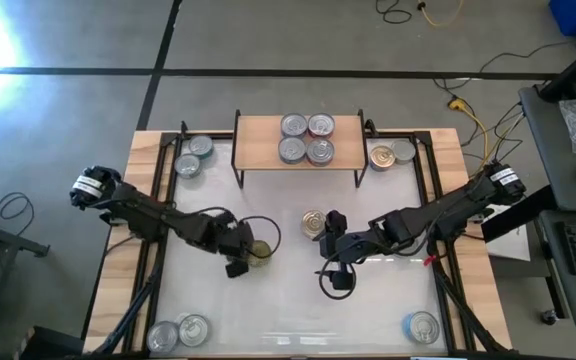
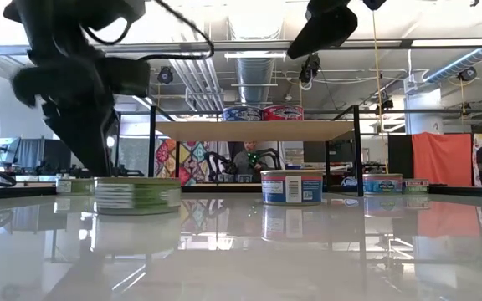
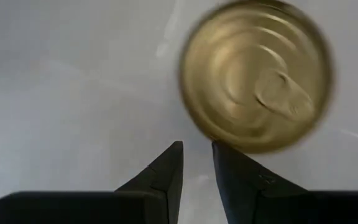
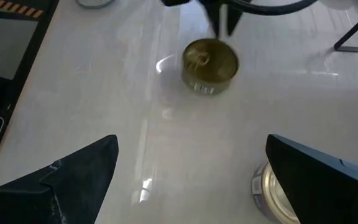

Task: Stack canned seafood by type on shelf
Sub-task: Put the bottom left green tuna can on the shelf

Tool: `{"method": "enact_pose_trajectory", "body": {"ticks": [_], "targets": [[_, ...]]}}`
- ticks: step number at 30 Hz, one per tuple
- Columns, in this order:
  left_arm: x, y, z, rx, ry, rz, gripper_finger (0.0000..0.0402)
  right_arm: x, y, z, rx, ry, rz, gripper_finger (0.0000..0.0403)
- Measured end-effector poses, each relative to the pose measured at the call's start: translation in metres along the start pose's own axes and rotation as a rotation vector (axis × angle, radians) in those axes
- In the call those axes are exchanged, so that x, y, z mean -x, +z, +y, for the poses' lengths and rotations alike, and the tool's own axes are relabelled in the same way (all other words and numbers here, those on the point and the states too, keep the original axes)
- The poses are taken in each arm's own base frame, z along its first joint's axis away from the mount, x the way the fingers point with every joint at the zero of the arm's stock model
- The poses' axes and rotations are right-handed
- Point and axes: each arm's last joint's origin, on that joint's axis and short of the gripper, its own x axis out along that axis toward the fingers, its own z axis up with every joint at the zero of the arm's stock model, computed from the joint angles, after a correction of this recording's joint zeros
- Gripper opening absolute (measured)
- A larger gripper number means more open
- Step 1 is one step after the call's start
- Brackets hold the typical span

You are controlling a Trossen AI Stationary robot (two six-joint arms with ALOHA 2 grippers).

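Observation:
A gold-topped tin with a green-banded side stands flat on the white table left of centre. My left gripper points steeply down just beside it, its fingers a narrow slit apart with nothing between them. My right gripper hangs wide open above the table's middle, touching nothing. A second tin with a blue label stands by its far finger. The shelf at the far side carries several tins on its board. My left gripper has its fingertips at the rim of the gold-topped tin, on the tin's near-left side, coming from above and pointing down. Whether they touch the rim I cannot tell. The tin rests flat on the table.
More tins stand in the table's corners: far left, far right, near left and near right. The shelf's black legs stand at the far side. Bare white tabletop lies between the arms and the near edge.

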Motion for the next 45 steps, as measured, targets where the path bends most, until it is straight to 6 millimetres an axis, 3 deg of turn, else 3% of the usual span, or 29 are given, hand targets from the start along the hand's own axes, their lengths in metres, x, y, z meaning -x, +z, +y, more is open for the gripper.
{"method": "enact_pose_trajectory", "body": {"ticks": [7,10,13,18,26,31,38,42,45], "targets": [[0.004,0.006,-0.030,-0.152,-0.257,-0.124,0.0075,0.000,0.000,0.000,0.001,0.000,0.000,0.0400],[0.007,0.003,-0.029,-0.188,-0.235,-0.110,0.0075,0.000,0.000,0.000,0.000,0.000,0.000,0.0400],[0.006,-0.003,-0.020,-0.184,-0.097,-0.069,0.0075,-0.002,-0.004,0.000,-0.009,-0.003,0.012,0.0400],[0.003,-0.011,-0.010,-0.153,0.063,-0.056,0.0075,-0.015,-0.021,0.004,-0.068,0.018,-0.027,0.0400],[-0.017,-0.008,-0.019,-0.126,-0.113,-0.183,0.0075,-0.039,-0.058,0.014,-0.172,0.060,-0.057,0.0400],[-0.031,0.002,-0.041,-0.166,-0.282,-0.257,0.0075,-0.051,-0.073,0.024,-0.204,0.065,0.000,0.0400],[-0.061,0.037,-0.075,-0.308,-0.335,-0.385,0.0075,-0.071,-0.087,0.043,-0.272,0.015,0.059,0.0400],[-0.062,0.061,-0.097,-0.402,-0.380,-0.396,0.0075,-0.077,-0.096,0.050,-0.311,-0.008,0.103,0.0400],[-0.055,0.068,-0.106,-0.464,-0.390,-0.338,0.0075,-0.073,-0.101,0.056,-0.323,-0.046,0.112,0.0400]]}}
